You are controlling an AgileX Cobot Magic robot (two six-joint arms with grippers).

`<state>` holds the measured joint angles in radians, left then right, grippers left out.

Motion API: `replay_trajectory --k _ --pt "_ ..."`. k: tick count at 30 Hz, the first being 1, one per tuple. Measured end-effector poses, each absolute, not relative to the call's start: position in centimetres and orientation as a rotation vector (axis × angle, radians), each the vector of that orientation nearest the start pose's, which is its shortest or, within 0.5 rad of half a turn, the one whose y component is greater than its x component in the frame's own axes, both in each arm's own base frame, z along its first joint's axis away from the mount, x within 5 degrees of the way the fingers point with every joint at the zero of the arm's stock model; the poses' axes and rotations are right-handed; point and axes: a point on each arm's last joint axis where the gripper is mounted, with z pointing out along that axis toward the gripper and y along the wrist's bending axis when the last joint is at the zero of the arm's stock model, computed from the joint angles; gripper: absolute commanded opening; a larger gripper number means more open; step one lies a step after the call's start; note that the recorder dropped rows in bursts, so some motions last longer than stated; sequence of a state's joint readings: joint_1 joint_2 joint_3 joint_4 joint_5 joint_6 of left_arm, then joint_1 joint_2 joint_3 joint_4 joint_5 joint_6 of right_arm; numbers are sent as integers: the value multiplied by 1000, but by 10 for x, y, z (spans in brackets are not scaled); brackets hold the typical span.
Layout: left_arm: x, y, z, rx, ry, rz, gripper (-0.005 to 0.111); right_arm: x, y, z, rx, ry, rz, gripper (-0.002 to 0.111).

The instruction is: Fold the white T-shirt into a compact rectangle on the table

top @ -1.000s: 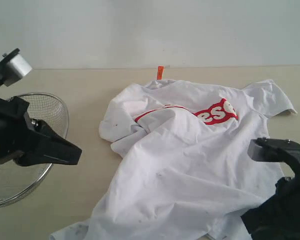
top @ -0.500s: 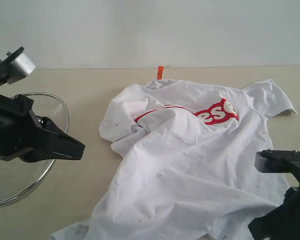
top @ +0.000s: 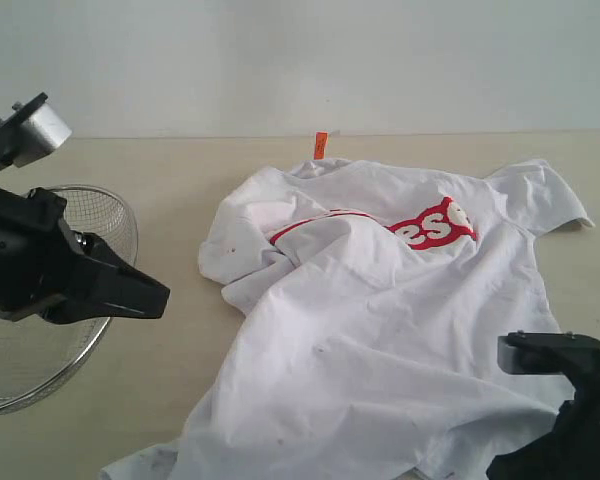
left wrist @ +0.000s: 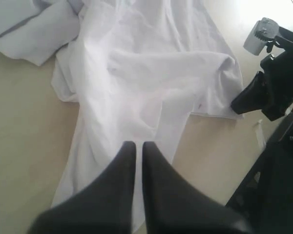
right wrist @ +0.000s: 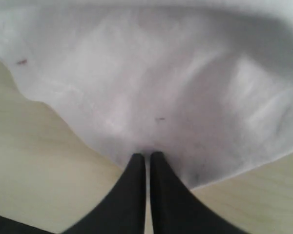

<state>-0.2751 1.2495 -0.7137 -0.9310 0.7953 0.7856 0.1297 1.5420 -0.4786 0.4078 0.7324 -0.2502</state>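
The white T-shirt (top: 380, 300) lies crumpled and spread on the beige table (top: 170, 180). Part of its red band (top: 432, 226) shows, and the orange collar tag (top: 321, 145) points to the far side. My left gripper (top: 163, 297) hovers shut and empty to the left of the shirt; in its wrist view the shut tips (left wrist: 139, 144) point over a trailing strip of the shirt (left wrist: 146, 73). My right gripper (right wrist: 147, 155) is shut, its tips at the edge of the shirt (right wrist: 176, 87) with no cloth visibly pinched. Its arm (top: 570, 410) sits at the front right corner.
A round steel wire-mesh basket (top: 108, 205) stands at the left, partly behind my left arm. A pale wall runs along the table's far edge. Bare tabletop lies between the basket and the shirt, and beyond the collar. The right arm (left wrist: 271, 90) also shows in the left wrist view.
My left gripper shifted slightly right and then held still. The right arm dropped lower towards the front edge. The shirt has not moved.
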Motion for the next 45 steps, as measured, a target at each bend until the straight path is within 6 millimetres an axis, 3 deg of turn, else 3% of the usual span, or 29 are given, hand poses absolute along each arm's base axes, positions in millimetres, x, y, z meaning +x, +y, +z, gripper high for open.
replay_trajectory --k 19,33,45 --pt "201 -111 252 615 2448 -877 4 168 30 116 28 3406 94 0" --pt "199 -112 252 628 2456 -893 4 167 8 115 146 3442 28 0" --pt "199 -111 251 634 2458 -893 4 174 1 122 39 3418 -88 0"
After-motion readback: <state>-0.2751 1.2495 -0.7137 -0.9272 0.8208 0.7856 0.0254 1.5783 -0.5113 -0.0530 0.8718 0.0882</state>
